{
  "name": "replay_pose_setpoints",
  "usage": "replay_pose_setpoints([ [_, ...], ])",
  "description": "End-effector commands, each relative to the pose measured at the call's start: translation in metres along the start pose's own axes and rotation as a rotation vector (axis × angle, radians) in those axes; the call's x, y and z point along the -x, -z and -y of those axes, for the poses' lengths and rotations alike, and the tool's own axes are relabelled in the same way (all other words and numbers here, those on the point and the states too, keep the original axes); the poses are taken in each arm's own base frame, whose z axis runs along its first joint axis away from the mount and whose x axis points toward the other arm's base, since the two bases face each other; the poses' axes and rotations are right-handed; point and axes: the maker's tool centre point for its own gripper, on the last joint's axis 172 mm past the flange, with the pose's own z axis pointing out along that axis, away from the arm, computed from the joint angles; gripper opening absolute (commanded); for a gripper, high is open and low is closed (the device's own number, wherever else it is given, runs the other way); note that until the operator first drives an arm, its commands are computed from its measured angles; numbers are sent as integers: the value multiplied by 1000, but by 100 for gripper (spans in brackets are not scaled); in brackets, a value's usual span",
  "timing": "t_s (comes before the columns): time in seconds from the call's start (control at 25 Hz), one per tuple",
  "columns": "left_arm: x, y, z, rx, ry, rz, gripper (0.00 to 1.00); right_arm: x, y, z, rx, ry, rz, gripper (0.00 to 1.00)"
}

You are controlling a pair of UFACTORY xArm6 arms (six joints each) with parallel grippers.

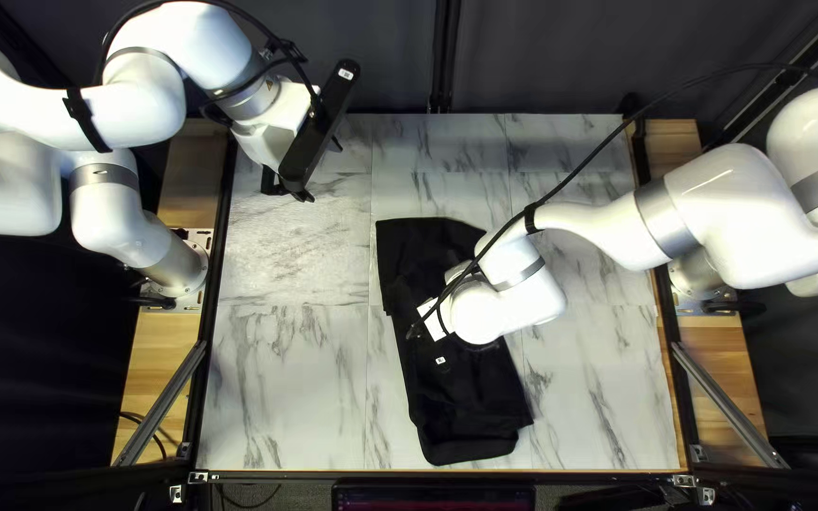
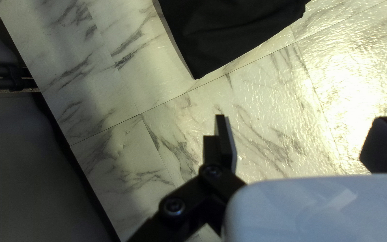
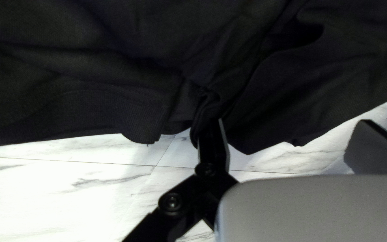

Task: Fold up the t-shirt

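Starting right down at the bottom centre of the top left view, catching a dark screen (image 1: 433,498) just below the marble-patterned table (image 1: 286,397). Up over the near edge, and straight onto the black t-shirt (image 1: 471,402): lying in a long, narrow, folded strip, slanting from the lower centre up to just above the middle, with layered edges at the near end.

On to mid-frame, finding the right gripper (image 1: 440,361) low over the strip, at the end of the right arm (image 1: 608,232) reaching in from the right. Checking the right wrist view: released, with fingers (image 3: 213,145) wide apart. Seeing one up against a bunched fold of cloth, close beside a ribbed band (image 3: 146,116), and the other well across from it, over bare marble. Nothing clamped.

Farther on, to the upper left, meeting the left gripper (image 1: 320,171) raised over the table beneath the left arm (image 1: 130,104), apart from the t-shirt. Released here too in the left wrist view, parted wide above bare marble, with a corner of black cloth lying ahead, clear of both fingertips (image 2: 225,139).

Last, along the top, reaching the dark curtain (image 1: 381,47) beyond the far edge.
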Motion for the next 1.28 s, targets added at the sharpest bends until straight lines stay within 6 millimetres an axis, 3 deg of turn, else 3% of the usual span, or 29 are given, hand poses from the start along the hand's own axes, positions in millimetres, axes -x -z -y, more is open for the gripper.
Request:
replay_pose_setpoints([
  [0.04, 0, 0, 0, 0, 0, 0, 100, 0, 1, 2, -1, 1, -1, 100],
  [0.52, 0, 0, 0, 0, 0, 0, 100, -4, -5, 6, 0, 2, 4, 99],
  [0.64, 0, 0, 0, 0, 0, 0, 100, -5, -4, 6, 6, 0, 7, 85],
  [0.84, 0, 0, 0, 0, 0, 0, 100, -12, -3, 5, 17, 0, 10, 82],
  [1.0, 0, 0, 0, 0, 0, 0, 100, -12, -5, 6, 24, -2, 13, 71],
  [1.08, 0, 0, 0, 0, 0, 0, 100, -12, -6, 7, 25, -2, 14, 48],
  [1.16, 0, 0, 0, 0, 0, 0, 100, -12, -7, 7, 26, -2, 14, 15],
  [1.2, 0, 0, 0, 0, 0, 0, 100, -13, -7, 7, 26, -2, 15, 4],
  [1.28, 0, 0, 0, 0, 0, 0, 100, -12, -6, 7, 27, -2, 15, 2],
])
